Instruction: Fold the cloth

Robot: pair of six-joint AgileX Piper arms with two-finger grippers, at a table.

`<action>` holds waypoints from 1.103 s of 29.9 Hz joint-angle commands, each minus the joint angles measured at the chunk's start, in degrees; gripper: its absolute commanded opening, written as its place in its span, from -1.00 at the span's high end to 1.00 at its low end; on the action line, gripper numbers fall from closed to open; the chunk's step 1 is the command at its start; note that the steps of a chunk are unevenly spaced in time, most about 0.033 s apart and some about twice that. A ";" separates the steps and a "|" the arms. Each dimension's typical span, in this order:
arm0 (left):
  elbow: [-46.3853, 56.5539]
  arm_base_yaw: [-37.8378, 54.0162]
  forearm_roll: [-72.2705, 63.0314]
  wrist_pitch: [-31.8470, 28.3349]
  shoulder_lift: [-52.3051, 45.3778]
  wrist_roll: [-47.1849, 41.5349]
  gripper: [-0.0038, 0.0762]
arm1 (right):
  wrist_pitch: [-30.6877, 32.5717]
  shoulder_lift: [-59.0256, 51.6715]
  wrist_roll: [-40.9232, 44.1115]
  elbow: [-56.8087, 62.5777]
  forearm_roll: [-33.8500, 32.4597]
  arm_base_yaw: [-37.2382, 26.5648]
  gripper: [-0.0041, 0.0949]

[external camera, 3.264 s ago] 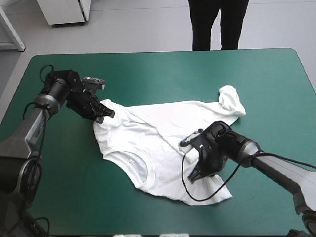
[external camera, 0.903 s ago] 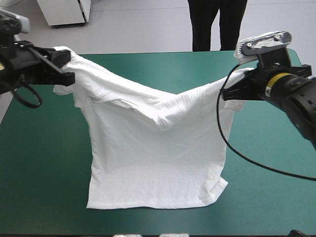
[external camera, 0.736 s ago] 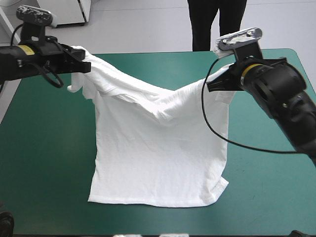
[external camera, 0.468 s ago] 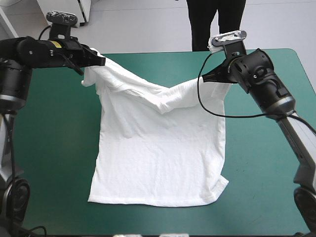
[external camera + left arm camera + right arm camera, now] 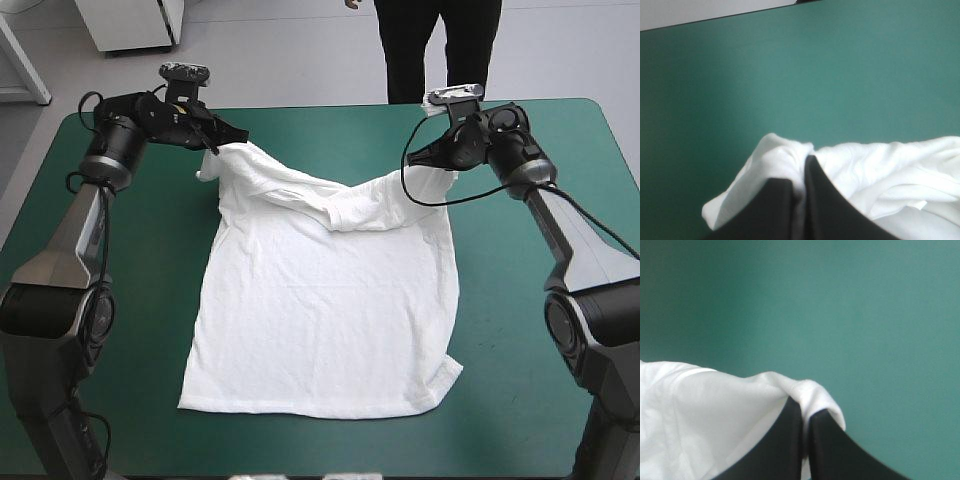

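Two pinches | left pincer [image 5: 802,167], right pincer [image 5: 805,416] | T-shirt [image 5: 320,300] white, creased, sagging

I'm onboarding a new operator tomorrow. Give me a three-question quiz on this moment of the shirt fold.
1. True or false: the left gripper and the right gripper both stand open.
2. Where does the hem of the T-shirt lie? A) flat on the teal-green cover B) over the table's far edge C) in the air
3. Which end of the T-shirt do the grippers hold?
Key: 1 false, both are shut on the T-shirt; 2 A; 3 the shoulder end.
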 commanded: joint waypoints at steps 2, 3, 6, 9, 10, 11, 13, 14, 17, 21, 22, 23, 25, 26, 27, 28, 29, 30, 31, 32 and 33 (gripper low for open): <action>-1.57 -0.39 -1.41 -8.17 0.65 -0.33 0.93 | -4.27 2.03 -3.99 -5.03 4.53 -1.43 0.95; -1.57 -0.39 -1.54 -9.08 1.35 -0.33 0.93 | -4.53 3.08 -4.14 -5.53 4.86 -1.52 0.95; -1.57 -0.39 -2.14 -9.65 2.78 -0.33 0.93 | -5.69 4.68 -6.70 -5.75 6.20 -2.19 0.94; -1.57 -0.39 -2.02 -9.23 3.07 0.12 0.87 | -5.98 5.07 -9.73 -5.89 9.48 -3.52 0.74; -1.57 -0.39 -2.02 -9.23 3.07 1.01 0.82 | -6.22 5.07 -10.98 -5.89 11.34 -4.19 0.61; -1.57 -0.39 -2.02 -9.12 3.07 1.96 0.74 | -6.33 5.07 -12.65 -5.97 13.08 -4.99 0.45; -1.57 -0.39 -2.21 -8.27 3.07 3.25 0.53 | -5.80 5.07 -14.28 -6.59 15.91 -6.65 0.13; -1.83 -0.39 -2.27 -7.55 3.07 3.34 0.39 | -5.66 5.07 -14.65 -6.85 17.57 -7.47 -0.05; -2.32 -0.29 -3.02 -5.00 2.84 4.04 -0.05 | -3.85 4.68 -16.74 -7.70 20.47 -9.60 -0.37; -2.67 -0.29 -3.12 -0.17 0.13 4.37 -0.34 | -0.42 1.77 -22.52 -7.81 28.04 -13.13 -0.41; -2.67 -0.06 -3.12 1.58 -1.15 4.37 -0.34 | 0.80 0.71 -23.57 -7.81 29.54 -13.98 -0.41; -2.67 0.21 -3.12 3.13 -2.28 4.47 -0.34 | 1.95 -0.22 -24.27 -7.81 30.46 -14.57 -0.41; -2.67 0.33 -1.19 7.52 -5.72 4.23 -0.34 | 4.80 -3.01 -24.71 -7.81 31.36 -15.74 -0.41; -2.53 0.33 0.10 9.31 -7.78 4.11 -0.34 | 5.55 -4.31 -24.98 -7.55 31.36 -16.22 -0.41; -2.14 0.33 1.30 10.71 -9.98 3.53 -0.34 | 5.83 -6.12 -24.98 -6.83 31.63 -16.34 -0.41; -1.63 0.21 2.06 11.68 -12.39 2.82 -0.34 | 6.08 -8.12 -24.98 -5.88 31.63 -16.34 -0.41; -1.14 0.21 2.52 12.48 -14.37 2.57 -0.34 | 6.16 -10.17 -24.98 -4.98 31.63 -16.34 -0.41; -0.40 0.21 2.65 13.58 -16.87 2.41 -0.34 | 6.53 -11.84 -24.98 -4.04 31.63 -16.19 -0.41; 0.61 0.21 2.65 15.03 -19.44 2.31 -0.34 | 7.09 -14.30 -24.98 -2.40 31.51 -15.64 -0.41; 1.60 0.21 2.90 16.52 -21.56 1.81 -0.34 | 7.45 -15.98 -24.69 -1.15 31.25 -15.25 -0.41; 2.99 0.21 3.68 18.64 -24.18 0.76 -0.34 | 7.72 -18.19 -24.26 0.63 30.51 -14.61 -0.41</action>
